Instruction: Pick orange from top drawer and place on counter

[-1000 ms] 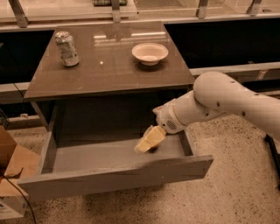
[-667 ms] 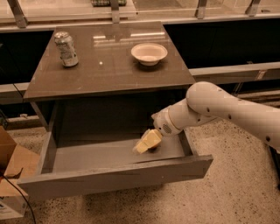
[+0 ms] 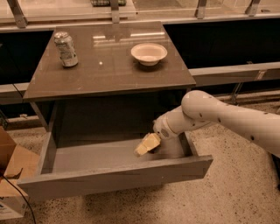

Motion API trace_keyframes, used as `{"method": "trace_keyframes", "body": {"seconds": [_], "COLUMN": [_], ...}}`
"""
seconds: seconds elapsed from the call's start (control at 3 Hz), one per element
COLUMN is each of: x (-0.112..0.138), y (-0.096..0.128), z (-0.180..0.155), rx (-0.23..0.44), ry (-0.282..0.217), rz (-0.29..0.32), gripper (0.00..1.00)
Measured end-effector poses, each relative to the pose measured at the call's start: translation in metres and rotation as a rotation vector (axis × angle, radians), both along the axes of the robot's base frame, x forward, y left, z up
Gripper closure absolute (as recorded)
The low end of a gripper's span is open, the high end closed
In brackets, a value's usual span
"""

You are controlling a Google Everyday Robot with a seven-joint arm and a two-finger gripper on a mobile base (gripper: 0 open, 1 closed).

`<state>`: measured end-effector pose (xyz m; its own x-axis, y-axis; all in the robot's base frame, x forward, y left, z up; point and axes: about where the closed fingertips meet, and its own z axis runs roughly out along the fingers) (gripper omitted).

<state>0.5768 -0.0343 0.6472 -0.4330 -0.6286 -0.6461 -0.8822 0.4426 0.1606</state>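
Observation:
The top drawer (image 3: 109, 177) is pulled open below the counter (image 3: 109, 65), its grey floor showing. My gripper (image 3: 145, 145) reaches down into the drawer's right half, with the white arm (image 3: 218, 116) coming in from the right. Its pale fingers point down-left toward the drawer floor. I see no orange; it is hidden or out of view.
A white bowl (image 3: 149, 53) stands on the counter at the back right and a soda can (image 3: 66, 49) at the back left. A cardboard box (image 3: 13, 175) sits on the floor left of the drawer. A pale ledge with metal posts (image 3: 131, 13) runs behind.
My arm has moved a little to the left and lower, bringing the gripper deeper into the drawer. Bowl and can have not moved.

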Motion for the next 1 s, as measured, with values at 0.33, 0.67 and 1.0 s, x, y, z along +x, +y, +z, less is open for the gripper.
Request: {"method": "trace_keyframes", "body": {"seconds": [0.33,0.67,1.0], "x": [0.001,0.001,0.000], "y": [-0.012,-0.026,-0.037], "z": [-0.019,-0.031,-0.029], "rx": [-0.034,-0.081,-0.125], "ry": [0.022,0.035,0.026], "rz": [-0.017,-0.026,-0.026], "gripper": [0.19,0.42,0.66]}}
